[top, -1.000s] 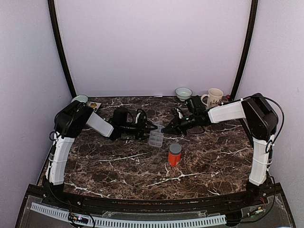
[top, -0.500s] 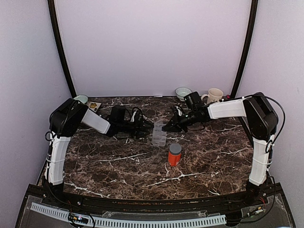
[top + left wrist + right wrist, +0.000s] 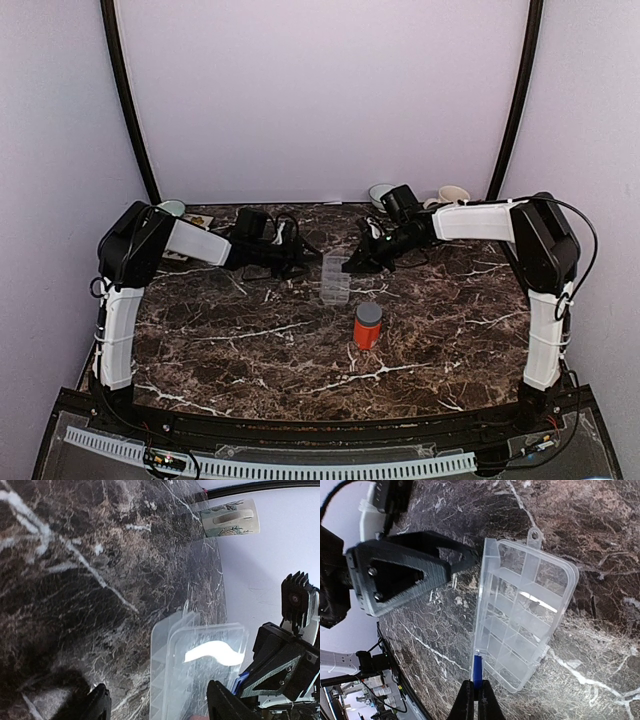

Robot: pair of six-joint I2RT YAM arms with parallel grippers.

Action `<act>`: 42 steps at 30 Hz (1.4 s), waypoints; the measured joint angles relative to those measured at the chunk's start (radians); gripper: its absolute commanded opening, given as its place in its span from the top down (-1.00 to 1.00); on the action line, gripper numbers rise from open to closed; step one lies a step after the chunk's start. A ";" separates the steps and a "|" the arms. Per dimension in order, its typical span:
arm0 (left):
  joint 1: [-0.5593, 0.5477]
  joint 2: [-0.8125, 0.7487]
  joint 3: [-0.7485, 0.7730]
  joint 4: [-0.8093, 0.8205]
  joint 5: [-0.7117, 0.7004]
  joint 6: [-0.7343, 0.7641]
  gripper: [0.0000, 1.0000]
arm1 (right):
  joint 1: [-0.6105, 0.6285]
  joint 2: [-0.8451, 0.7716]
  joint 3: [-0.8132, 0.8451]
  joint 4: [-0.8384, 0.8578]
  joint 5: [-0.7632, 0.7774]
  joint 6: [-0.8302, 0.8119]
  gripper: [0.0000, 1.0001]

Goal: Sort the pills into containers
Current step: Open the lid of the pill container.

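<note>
**Two robot arms meeting over a clear pill box above a dark marble table**

Seen from above, a small flat organiser box point(image 3: 335, 281) of clear plastic is being held by the right pincer above the dark, white-veined table point(image 3: 230, 340), a little behind the middle. Both arms are reaching inward to it from either side.

The left pincer point(image 3: 298, 257) is hanging just left of the box with its jaws standing wide apart and gripping nothing. In its wrist view the two black fingers point(image 3: 100, 704) are framing the near end of the box point(image 3: 200, 662), without touching it.

The right pincer point(image 3: 353, 265) is sitting at the box's right edge with its jaws pressed together. In its wrist view a thin blue strip point(image 3: 477, 670) is showing at the closed tips point(image 3: 476, 700) and is touching the rim of the box point(image 3: 525, 625). I cannot tell whether the strip is a held item or part of the pincer. The rows of little compartments are looking empty. The lid seems partly lifted along one side, though the clear plastic is making this hard to judge.

An orange bottle point(image 3: 368, 326) with a grey cap is standing upright nearer the arm bases, apart from the box. A mug point(image 3: 455, 193) and a pale bowl point(image 3: 378, 191) are sitting at the back right, and another bowl point(image 3: 172, 208) at the back left.
</note>
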 measured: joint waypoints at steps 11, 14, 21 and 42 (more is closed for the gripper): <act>-0.020 0.000 0.232 -0.208 -0.057 0.083 -0.72 | 0.006 0.007 0.007 -0.035 0.016 -0.008 1.00; -0.027 0.000 0.285 -0.262 -0.062 0.109 -0.79 | 0.008 0.007 0.011 -0.036 0.017 -0.009 1.00; -0.044 0.013 0.406 -0.417 -0.082 0.167 -0.80 | 0.017 0.014 0.046 -0.058 0.020 -0.022 1.00; -0.112 0.171 0.756 -0.942 -0.200 0.359 -0.80 | 0.024 0.027 0.091 -0.091 0.026 -0.031 1.00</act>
